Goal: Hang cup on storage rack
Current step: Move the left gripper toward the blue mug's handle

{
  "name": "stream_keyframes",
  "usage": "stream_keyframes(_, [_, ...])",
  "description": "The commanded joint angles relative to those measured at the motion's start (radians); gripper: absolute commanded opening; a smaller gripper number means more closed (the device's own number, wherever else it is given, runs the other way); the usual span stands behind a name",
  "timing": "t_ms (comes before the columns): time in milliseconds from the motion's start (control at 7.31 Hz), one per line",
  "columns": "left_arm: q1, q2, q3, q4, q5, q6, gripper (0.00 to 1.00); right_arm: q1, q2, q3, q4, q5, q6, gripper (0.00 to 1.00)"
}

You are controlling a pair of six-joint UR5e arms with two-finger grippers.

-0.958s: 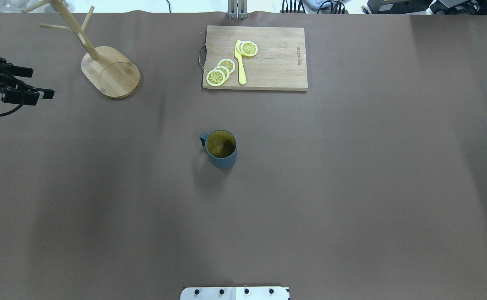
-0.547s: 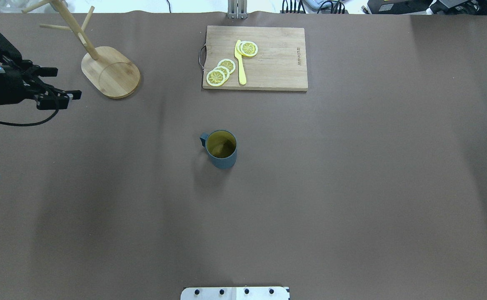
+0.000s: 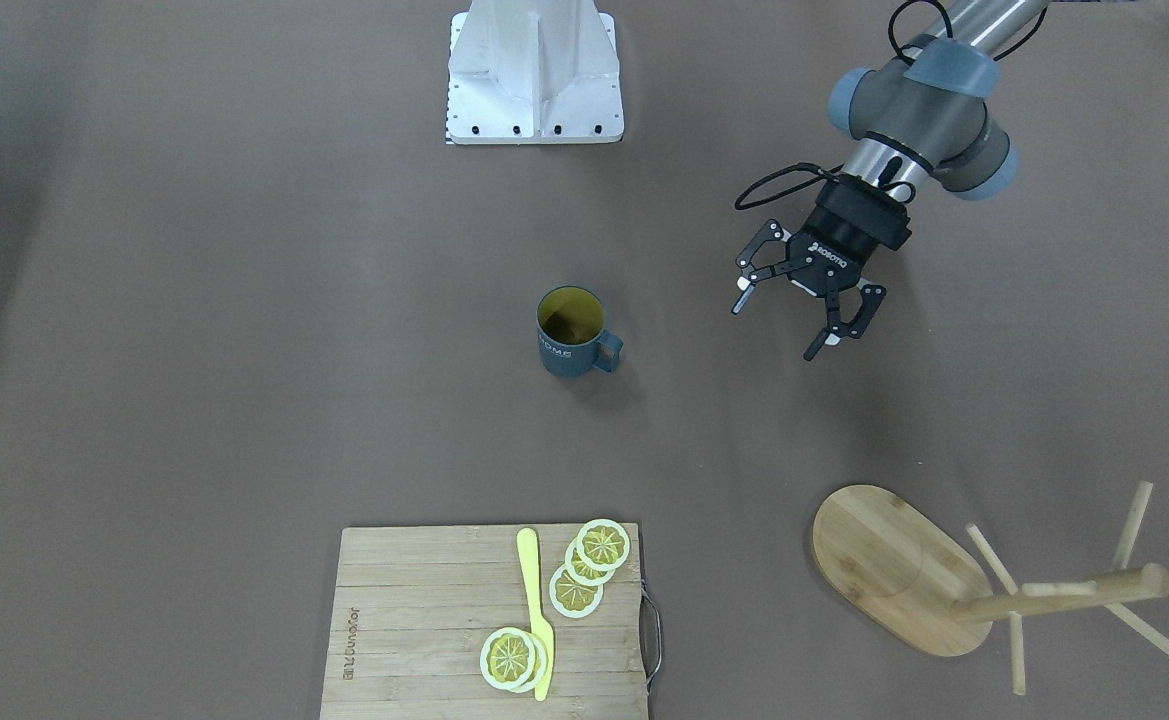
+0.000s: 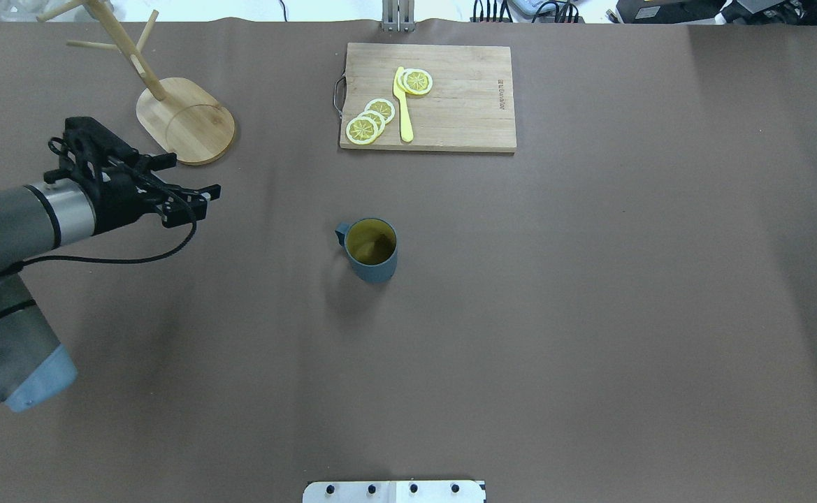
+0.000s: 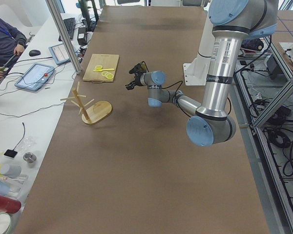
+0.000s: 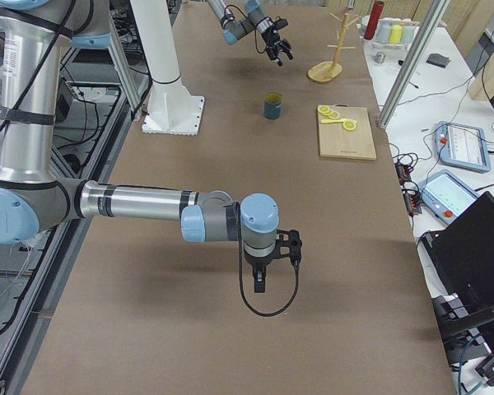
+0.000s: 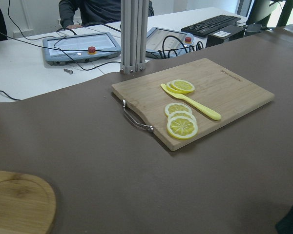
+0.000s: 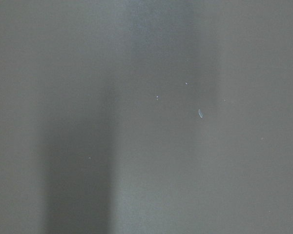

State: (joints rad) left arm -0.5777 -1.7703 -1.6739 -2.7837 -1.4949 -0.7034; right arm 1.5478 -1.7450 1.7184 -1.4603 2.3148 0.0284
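In the overhead view the left arm comes in from the left edge. The left gripper (image 4: 193, 176) hangs above the brown table (image 4: 590, 314) with its 2 fingers spread wide, released, and nothing between them. Just beyond it, toward the far left corner, stands the bamboo storage rack (image 4: 198, 133). Its oval base lies flat on the table and thin pegs angle out from the round post.

Near the table's middle, well apart from both rack and gripper, the cup (image 4: 373, 262) stands upright on the table, not yet hung. Its yellow inside is open to the camera and its loop handle points toward the robot's left. The front-facing view shows the white "HOME" lettering on the side turned away from the robot.

Farther back lies a wooden cutting board (image 4: 464, 112), a metal handle on its left edge. On it are 5 lemon slices (image 4: 363, 130), 3 overlapping and 2 stacked, with a yellow knife (image 4: 404, 115) between the groups.

The right gripper (image 6: 261, 284) shows only in the right side view, pointing down over the table, far from the cup. I cannot tell whether it is clenched or released.
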Motion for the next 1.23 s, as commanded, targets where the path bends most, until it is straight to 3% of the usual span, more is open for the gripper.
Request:
stream_keyframes(0, [0.082,-0.015,0.008,0.027,0.042,-0.016,0.97,0.0,0.001,0.007,0.0,0.0,0.014,1.0])
stream_keyframes(411, [0.147,-0.148,0.152,0.032,0.108,-0.013,0.89,0.0,0.001,0.007,0.0,0.0,0.015,1.0])
stream_keyframes(1095, [0.157,-0.225,0.24,0.036,0.108,-0.008,0.8,0.0,0.001,0.007,0.0,0.002,0.016,1.0])
